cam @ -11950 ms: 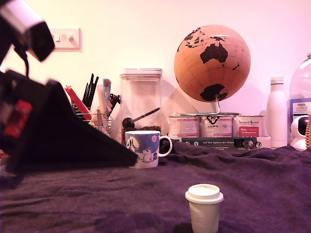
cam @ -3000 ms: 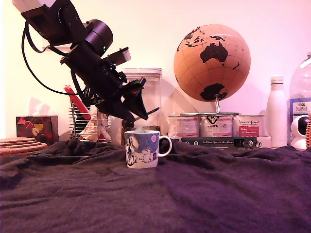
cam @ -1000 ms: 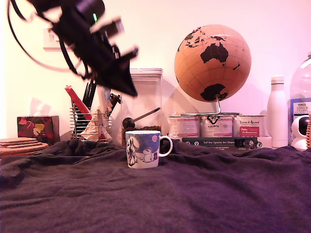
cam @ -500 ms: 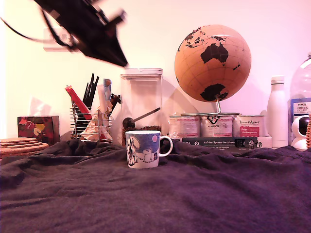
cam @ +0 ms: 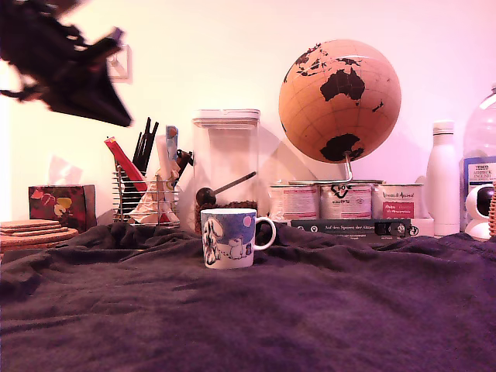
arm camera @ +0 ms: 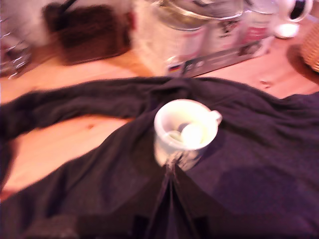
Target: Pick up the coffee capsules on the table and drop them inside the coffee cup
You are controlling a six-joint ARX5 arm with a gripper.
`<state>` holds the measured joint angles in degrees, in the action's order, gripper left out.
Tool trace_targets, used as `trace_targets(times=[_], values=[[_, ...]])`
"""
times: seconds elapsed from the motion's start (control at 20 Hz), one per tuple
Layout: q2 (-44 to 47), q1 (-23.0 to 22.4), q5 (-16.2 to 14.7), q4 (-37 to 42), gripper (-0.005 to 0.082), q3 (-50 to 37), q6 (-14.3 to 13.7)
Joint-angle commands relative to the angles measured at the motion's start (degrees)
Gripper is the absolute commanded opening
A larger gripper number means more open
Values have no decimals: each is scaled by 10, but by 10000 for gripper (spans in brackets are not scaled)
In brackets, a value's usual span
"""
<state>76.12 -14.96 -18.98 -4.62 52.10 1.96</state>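
Though motion blur smears the black gripper [cam: 74, 74] at the exterior view's upper left, its fingers seem pressed together with nothing between them. On the dark purple-grey cloth tabletop [cam: 325, 310] the white cartoon-printed ceramic mug [cam: 229, 238] stands upright, handle toward that view's right. Inside lies a cream-white capsule [arm camera: 192, 134]; its orientation is unclear.

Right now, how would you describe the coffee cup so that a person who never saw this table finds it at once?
Start at the big cork globe by the wall and move toward the exterior view's left to the tall clear canister. Directly in front of it, on the dark cloth, stands the coffee cup. It is the only white mug with a loop handle and a blue cartoon print.
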Motion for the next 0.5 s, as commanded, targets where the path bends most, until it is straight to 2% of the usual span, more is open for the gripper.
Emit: trace_targets(times=[0.0,0.25,0.45], values=[[-20,11,0,21,-19,-34,10],[-59,46,0,57,-19,-114,13],[-101,71,0,96,-19,-189,29]])
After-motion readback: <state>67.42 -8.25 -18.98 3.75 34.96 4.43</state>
